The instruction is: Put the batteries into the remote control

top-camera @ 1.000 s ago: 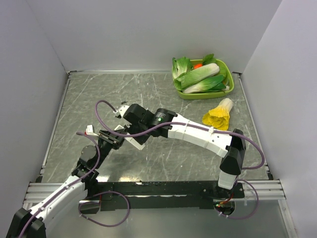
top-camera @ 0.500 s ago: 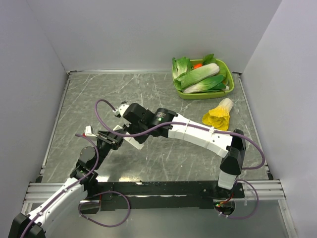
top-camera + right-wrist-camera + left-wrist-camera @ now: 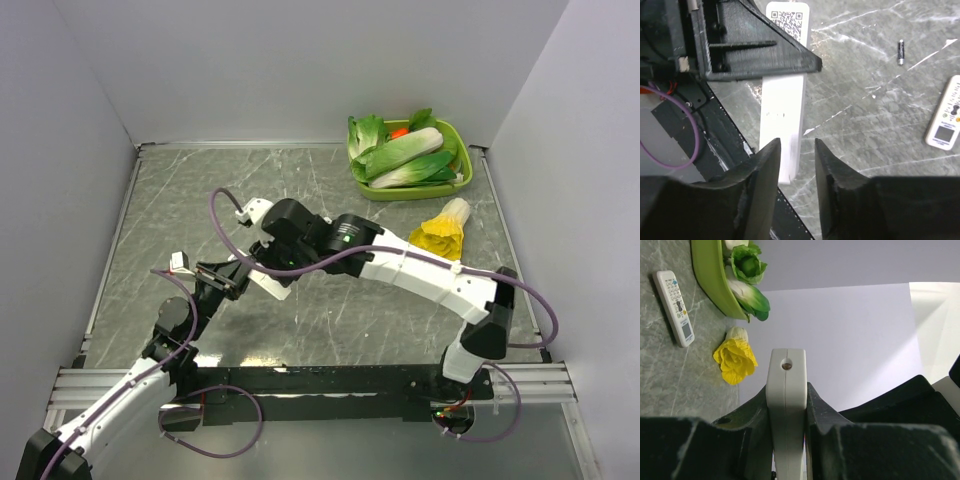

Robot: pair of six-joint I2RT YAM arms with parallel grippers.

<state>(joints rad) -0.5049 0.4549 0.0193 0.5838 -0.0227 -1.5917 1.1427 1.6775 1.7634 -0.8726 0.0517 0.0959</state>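
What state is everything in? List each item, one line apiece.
remote control: clamped in the left gripper.
left gripper: shut on the remote control.
right gripper: open, at the remote control's free end.
battery: lying loose on the table.
second remote: lying face up on the table.

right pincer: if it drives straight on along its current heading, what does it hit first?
The remote control: its near end sits just ahead, in line with the gap of the open right pincer. The left pincer grips it farther up. Exact depth unclear.
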